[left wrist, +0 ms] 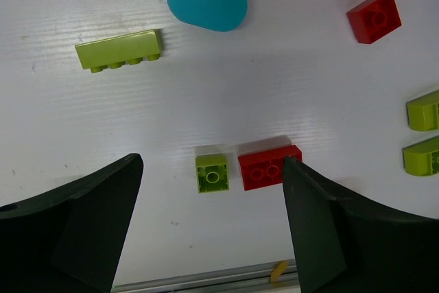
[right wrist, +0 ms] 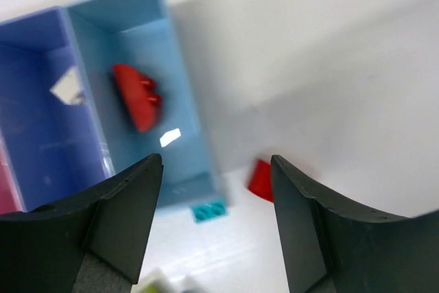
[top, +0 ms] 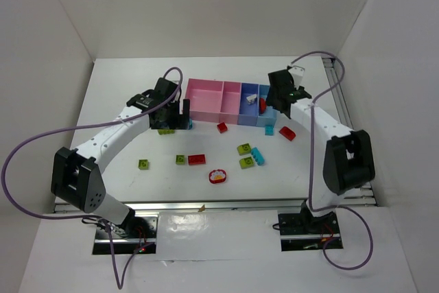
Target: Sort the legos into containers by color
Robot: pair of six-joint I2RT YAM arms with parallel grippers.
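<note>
The right hand (right wrist: 216, 161) hangs open and empty above the end blue bin (right wrist: 140, 25), a red brick (right wrist: 135, 96) lying inside it. Lift straight up, clear of the bin's walls, before swinging out; the left hand (left wrist: 211, 164) is open too.

White table (top: 116, 90) inside white walls (top: 206, 5), metal rail (top: 254, 204) and small tan scrap (top: 202, 208) at its near edge

Left arm (top: 110, 138): stretched forward from base, forearm angled toward near-left corner of containers (top: 206, 116). Left gripper (left wrist: 211, 164): at that corner, pointing down, jaws wide apart, nothing between them. Right arm (top: 322, 128): elbow raised, reaching to right end of containers. Right gripper (right wrist: 216, 162): above that end, jaws parted, empty.
</note>
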